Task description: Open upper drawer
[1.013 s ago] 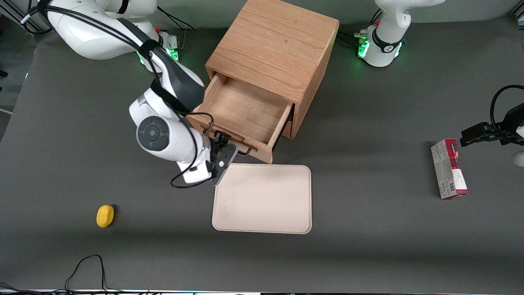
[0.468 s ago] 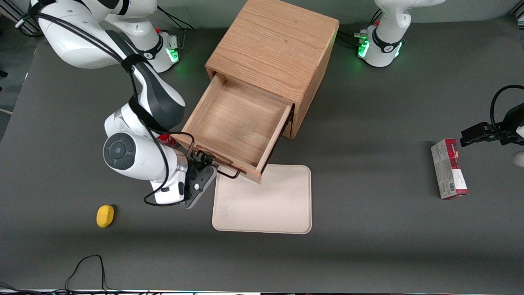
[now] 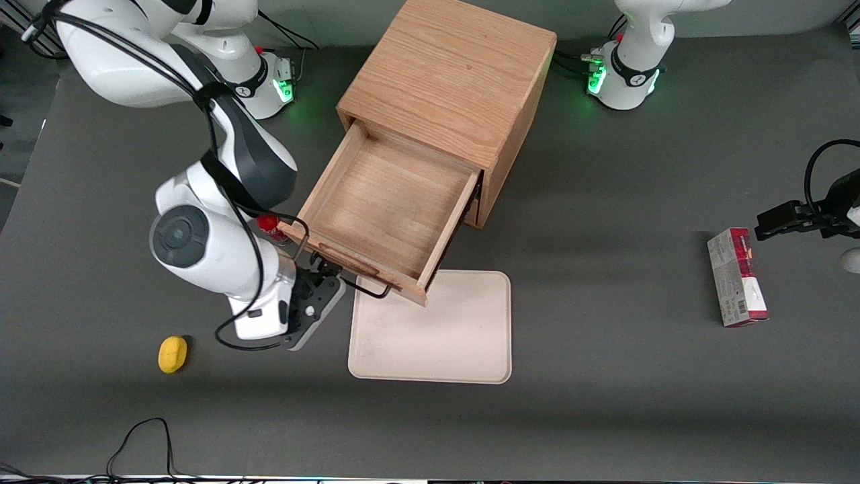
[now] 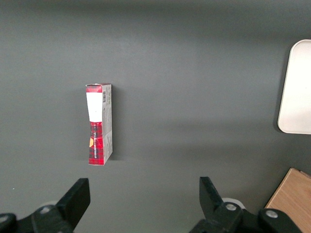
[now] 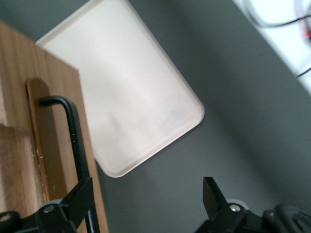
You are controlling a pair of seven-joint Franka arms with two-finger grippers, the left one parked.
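The upper drawer (image 3: 383, 205) of the oak cabinet (image 3: 447, 81) stands pulled far out, and its shallow wooden box is empty. Its long black wire handle (image 3: 366, 290) runs along the light wood front, also in the right wrist view (image 5: 73, 136). My right gripper (image 3: 326, 275) is at the handle's end nearer the working arm, just in front of the drawer front. In the right wrist view the gripper (image 5: 146, 194) is open. The handle bar passes beside one finger (image 5: 80, 196), and only grey table shows between the jaws. The bottom drawer is hidden under the open one.
A cream tray (image 3: 433, 336) lies on the table in front of the drawer, partly under its front, and also shows in the right wrist view (image 5: 131, 92). A yellow object (image 3: 173, 354) lies nearer the front camera than the arm. A red box (image 3: 736, 275) lies toward the parked arm's end.
The drawer has slid farther out toward the front camera, over the tray's edge. The arm and gripper moved with it, toward the working arm's end of the handle.
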